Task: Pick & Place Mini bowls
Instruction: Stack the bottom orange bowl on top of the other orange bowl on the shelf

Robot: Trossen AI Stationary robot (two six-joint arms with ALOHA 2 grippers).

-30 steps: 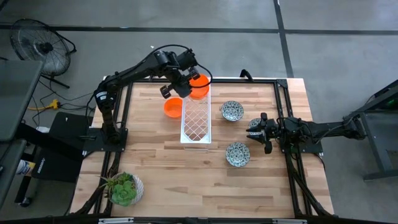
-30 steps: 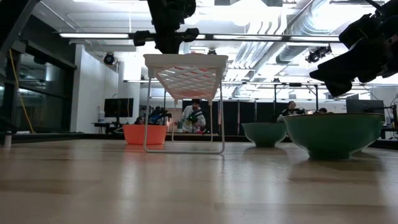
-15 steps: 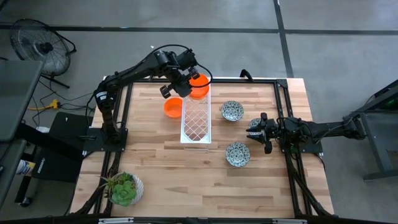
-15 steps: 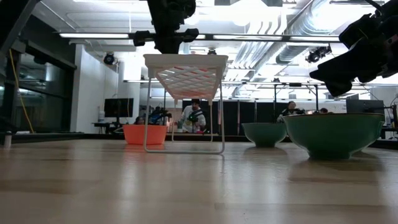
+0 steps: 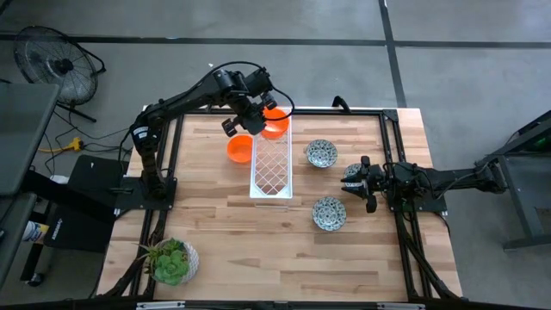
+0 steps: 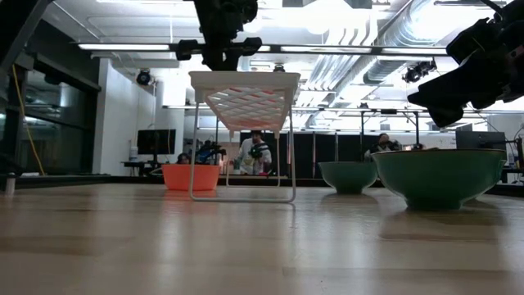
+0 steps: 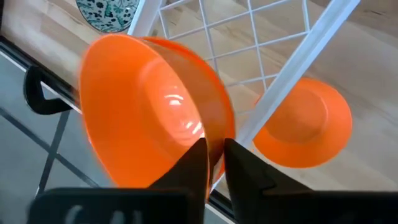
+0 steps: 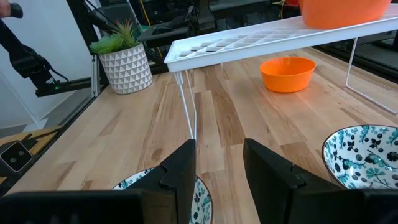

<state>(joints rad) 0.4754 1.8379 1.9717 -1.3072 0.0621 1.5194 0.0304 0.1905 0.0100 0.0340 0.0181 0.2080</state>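
two dark jointed arms, black cables

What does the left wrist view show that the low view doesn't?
Only the left wrist view: the left gripper at the rim of an orange bowl on the rack, its fingers astride the rim. Only the low view: two patterned bowls side-on and people in the room behind. Both show the rack and the orange bowl on the table beside it.
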